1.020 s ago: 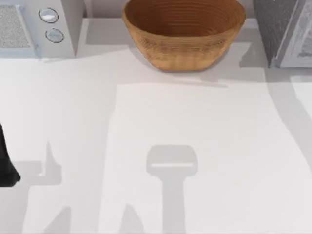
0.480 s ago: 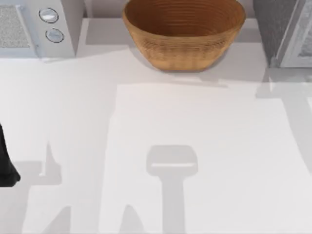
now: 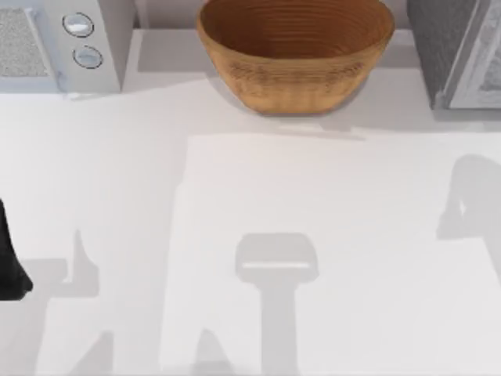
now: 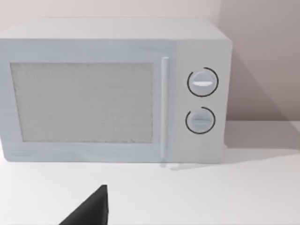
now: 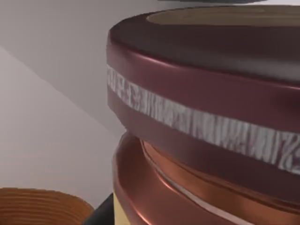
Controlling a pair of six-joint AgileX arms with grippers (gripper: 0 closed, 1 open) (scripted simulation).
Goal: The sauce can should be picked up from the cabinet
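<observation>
The sauce can [image 5: 201,122] sits very close in the right wrist view, with a dark maroon rim, a pale band and copper-red rings below. My right gripper is shut on the sauce can, and a dark sliver of it [image 5: 101,212] shows beside the can's lower edge. The cabinet [image 3: 438,47], dark grey and speckled with a pale framed panel, stands at the table's back right corner. My left arm [image 3: 9,262] is parked at the left edge of the table, and a dark part of the left gripper [image 4: 91,212] shows in the left wrist view.
A woven brown basket [image 3: 293,55] stands at the back middle, and its rim [image 5: 37,206] also shows beside the can. A white microwave [image 3: 55,43] with two round knobs [image 4: 202,101] fills the back left corner. An arm-shaped shadow [image 3: 470,200] lies on the right of the table.
The arm shadow at the table's right has slid from beside the cabinet toward the table's front. The left arm has not moved.
</observation>
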